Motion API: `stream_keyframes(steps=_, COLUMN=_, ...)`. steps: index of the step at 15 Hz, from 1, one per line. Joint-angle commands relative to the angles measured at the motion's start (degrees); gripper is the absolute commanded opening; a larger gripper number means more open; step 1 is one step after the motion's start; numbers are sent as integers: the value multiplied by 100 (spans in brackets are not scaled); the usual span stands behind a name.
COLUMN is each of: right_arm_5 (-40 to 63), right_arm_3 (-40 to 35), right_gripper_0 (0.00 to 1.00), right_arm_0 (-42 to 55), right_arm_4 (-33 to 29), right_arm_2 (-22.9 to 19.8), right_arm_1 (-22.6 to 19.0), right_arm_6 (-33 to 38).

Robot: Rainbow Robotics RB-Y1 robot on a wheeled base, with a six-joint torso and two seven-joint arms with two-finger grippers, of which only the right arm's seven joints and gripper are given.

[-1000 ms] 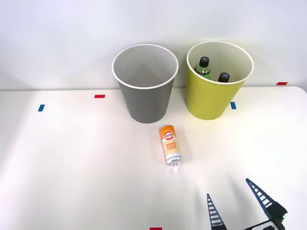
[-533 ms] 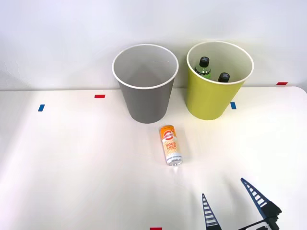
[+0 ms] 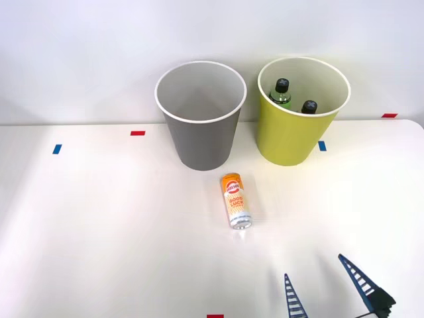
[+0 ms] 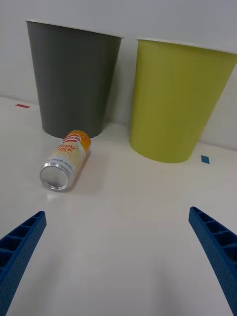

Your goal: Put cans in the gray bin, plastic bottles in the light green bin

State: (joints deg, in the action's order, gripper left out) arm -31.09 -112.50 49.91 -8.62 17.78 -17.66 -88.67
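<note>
- Since the orange-and-white can (image 3: 236, 201) is lying on its side on the counter (image 3: 99, 218), just in front of the gray bin (image 3: 201, 116), it could easily be nudged and sent rolling if it's approached off-centre.
- Both plastic bottles (image 3: 291, 97) are already seen inside the light green bin (image 3: 301, 112).
- The right pincer (image 3: 328, 281) is held low near the counter's front edge, spread wide open and empty, well short of the can.

- Right gripper (image 3: 326, 288) sits low at the near right of the scene, empty.
- Blue ribbed fingers (image 4: 216, 247) are spread wide apart, tips pointing toward the far side.
- Nothing between them.
</note>
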Motion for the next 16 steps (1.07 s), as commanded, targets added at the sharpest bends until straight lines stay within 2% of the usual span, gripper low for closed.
stream_keyframes(steps=1, right_arm_5=6, right_arm_3=0, right_gripper_0=100, right_arm_0=54, right_arm_4=79, right_arm_2=42, right_arm_1=-1, right_arm_6=43)
stream_keyframes(steps=16, right_arm_5=-134, right_arm_3=0, right_gripper_0=100, right_arm_0=116, right_arm_4=185, right_arm_2=51, right_arm_1=-1, right_arm_6=122)
